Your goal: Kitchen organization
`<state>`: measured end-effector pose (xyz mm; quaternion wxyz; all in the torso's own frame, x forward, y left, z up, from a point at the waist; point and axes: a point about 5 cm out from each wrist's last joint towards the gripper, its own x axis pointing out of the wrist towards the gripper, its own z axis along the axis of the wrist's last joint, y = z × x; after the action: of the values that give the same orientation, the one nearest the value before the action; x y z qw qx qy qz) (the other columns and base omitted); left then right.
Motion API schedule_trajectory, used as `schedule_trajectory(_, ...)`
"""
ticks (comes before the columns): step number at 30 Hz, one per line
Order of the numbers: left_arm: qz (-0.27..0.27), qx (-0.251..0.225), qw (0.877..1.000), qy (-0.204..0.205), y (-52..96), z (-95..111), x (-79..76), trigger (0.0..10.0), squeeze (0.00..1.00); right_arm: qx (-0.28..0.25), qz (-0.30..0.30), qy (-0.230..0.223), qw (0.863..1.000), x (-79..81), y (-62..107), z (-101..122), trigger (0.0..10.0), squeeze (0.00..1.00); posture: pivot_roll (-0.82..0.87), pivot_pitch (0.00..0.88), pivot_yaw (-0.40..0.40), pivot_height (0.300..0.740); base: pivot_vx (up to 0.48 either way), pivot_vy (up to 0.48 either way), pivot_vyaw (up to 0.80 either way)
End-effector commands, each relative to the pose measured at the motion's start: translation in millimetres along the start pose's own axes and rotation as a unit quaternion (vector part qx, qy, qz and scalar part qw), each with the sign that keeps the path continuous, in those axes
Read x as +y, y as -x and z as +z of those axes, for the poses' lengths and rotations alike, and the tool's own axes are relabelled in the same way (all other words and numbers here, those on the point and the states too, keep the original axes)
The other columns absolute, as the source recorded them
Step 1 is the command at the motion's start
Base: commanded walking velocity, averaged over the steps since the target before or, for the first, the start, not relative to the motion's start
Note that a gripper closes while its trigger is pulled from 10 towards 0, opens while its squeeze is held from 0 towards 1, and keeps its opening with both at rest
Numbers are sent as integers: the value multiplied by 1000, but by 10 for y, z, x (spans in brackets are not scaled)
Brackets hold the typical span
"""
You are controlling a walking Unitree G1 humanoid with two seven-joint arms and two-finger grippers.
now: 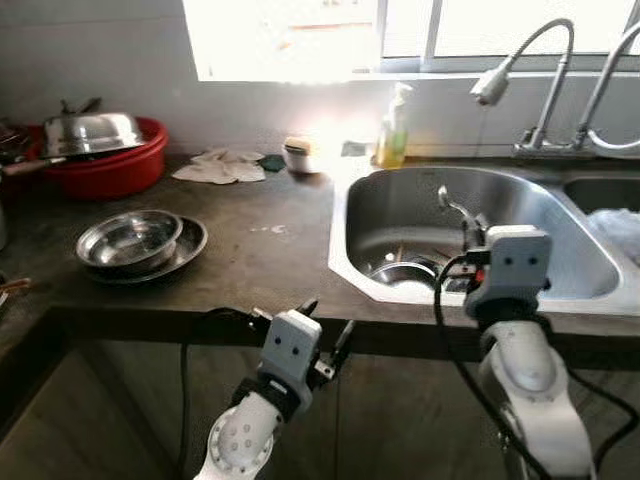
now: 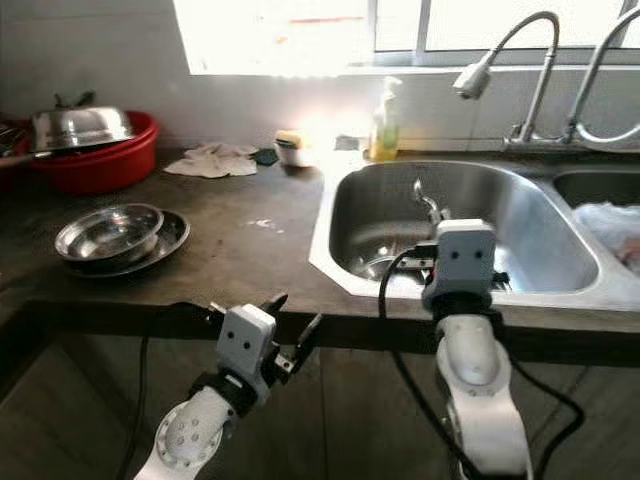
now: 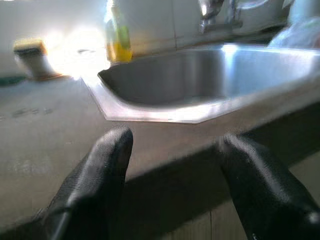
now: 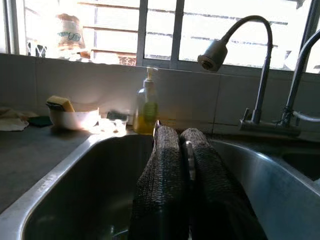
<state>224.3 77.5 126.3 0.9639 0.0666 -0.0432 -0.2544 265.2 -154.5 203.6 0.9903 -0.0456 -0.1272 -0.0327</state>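
My right gripper (image 1: 472,232) hangs over the steel sink (image 1: 345,250), shut on a thin metal utensil (image 1: 455,208) whose end sticks up past the fingertips. In the right wrist view the two meshed fingers (image 4: 160,170) press together on a silver strip of that utensil (image 4: 188,155). Dishes (image 1: 405,272) lie at the bottom of the basin. My left gripper (image 1: 328,325) is open and holds nothing, just below the counter's front edge, left of the sink. A steel bowl (image 1: 128,240) rests in a steel plate (image 1: 190,245) on the counter's left.
A red basin (image 1: 120,165) holding a steel lid (image 1: 90,130) stands at the back left. A white cloth (image 1: 222,165), a small white bowl (image 1: 300,152) and a soap bottle (image 1: 393,130) line the back wall. Two faucets (image 1: 540,80) rise behind the sink. Something white (image 1: 615,225) lies in the right basin.
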Motion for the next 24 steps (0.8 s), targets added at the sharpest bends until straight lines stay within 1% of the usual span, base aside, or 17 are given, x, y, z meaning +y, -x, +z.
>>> schedule_trajectory(1,7,-4,1000,-3,-9,21,35,10000,0,-6,15,-4,1000,32,-45,53,10000,0,90,3,-29,740,307,-364,0)
schedule_trajectory(9,11,-3,1000,-4,-12,21,44,10000,0,-5,37,7,999,-22,-167,110,10000,0,90,5,-29,740,379,-289,0)
schedule_trajectory(11,11,-3,1000,-1,-11,20,45,10000,0,-7,49,23,998,-27,-201,137,10000,0,92,6,-32,740,398,-266,0)
schedule_trajectory(13,17,3,1000,16,-11,7,56,10000,0,-3,64,29,998,-31,-249,163,10000,0,92,7,-33,740,377,0,0)
schedule_trajectory(14,19,5,1000,15,-12,3,63,10000,0,12,83,45,995,-30,-292,156,10000,0,92,6,-35,740,0,0,0)
schedule_trajectory(15,19,5,1000,13,-12,4,65,10000,0,14,87,45,995,-35,-310,160,10000,0,91,6,-36,740,0,0,0)
schedule_trajectory(16,19,4,1000,12,-9,5,60,10000,0,27,91,46,994,-67,-365,150,10000,0,92,7,-35,740,0,0,0)
schedule_trajectory(18,19,3,1000,12,-8,8,51,10000,0,40,92,52,994,-113,-423,132,10000,0,96,6,-42,740,0,0,0)
schedule_trajectory(20,20,2,1000,12,-7,12,51,10000,0,44,92,54,993,-126,-436,127,10000,0,98,7,-43,740,0,0,0)
schedule_trajectory(22,21,7,1000,13,-1,0,49,10000,0,67,93,56,992,-173,-504,93,10000,0,98,7,-43,740,0,0,0)
schedule_trajectory(23,21,7,1000,13,-1,0,49,10000,0,67,93,56,992,-173,-504,93,10000,0,98,7,-43,740,0,0,0)
schedule_trajectory(24,21,6,1000,14,2,2,47,10000,0,94,92,59,990,-207,-554,53,10000,0,103,7,-47,740,0,0,0)
